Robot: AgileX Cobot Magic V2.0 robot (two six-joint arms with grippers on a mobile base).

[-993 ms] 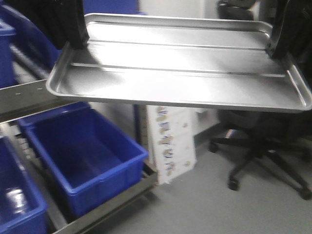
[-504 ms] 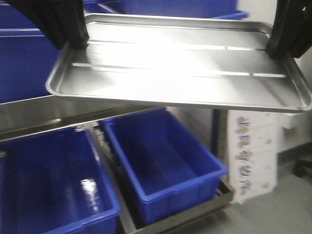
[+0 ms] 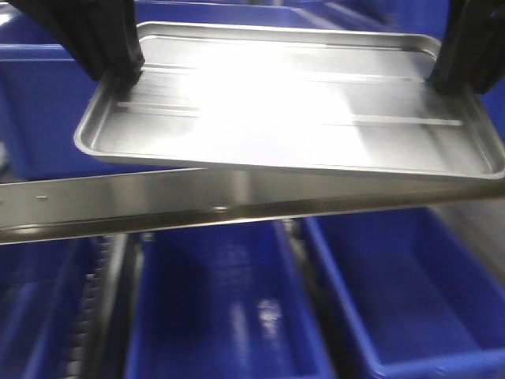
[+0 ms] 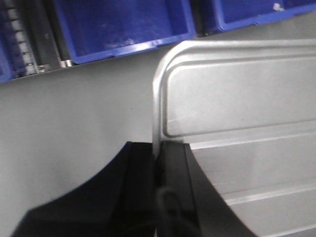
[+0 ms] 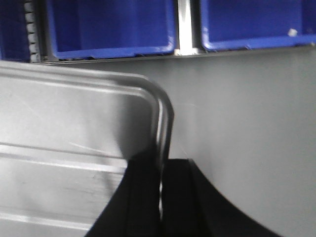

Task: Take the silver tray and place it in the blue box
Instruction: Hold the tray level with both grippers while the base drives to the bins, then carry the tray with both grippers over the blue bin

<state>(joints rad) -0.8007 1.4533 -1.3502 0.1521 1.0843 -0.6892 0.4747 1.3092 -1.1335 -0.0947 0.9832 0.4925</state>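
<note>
Straight ahead stood a metal rack (image 3: pixel 237 201) with a shiny rail across it and blue bins on its shelves. Both grippers were up high, with the silver tray (image 3: pixel 292 110) held flat between them. The left gripper (image 4: pixel 157 159) was pinched tight on the tray's left rim, one black finger outside the edge and one inside. The right gripper (image 5: pixel 161 173) pinched the right rim the same way. The tray touched nothing but the fingers. A blue box (image 3: pixel 225 316) sat low down, below the grippers and a bit ahead of them. Its top was open and it looked empty. A second box (image 3: pixel 410 300) sat just beside it, under the right gripper's side. I could not tell which of the two the tray was meant for. From the wrist cameras, grey floor (image 4: pixel 74 98) showed under the tray. So the grabbing looked done, and the tray was off the ground. The rest was not done yet: the tray had to go over a box, come down inside it, and be let go.
</note>
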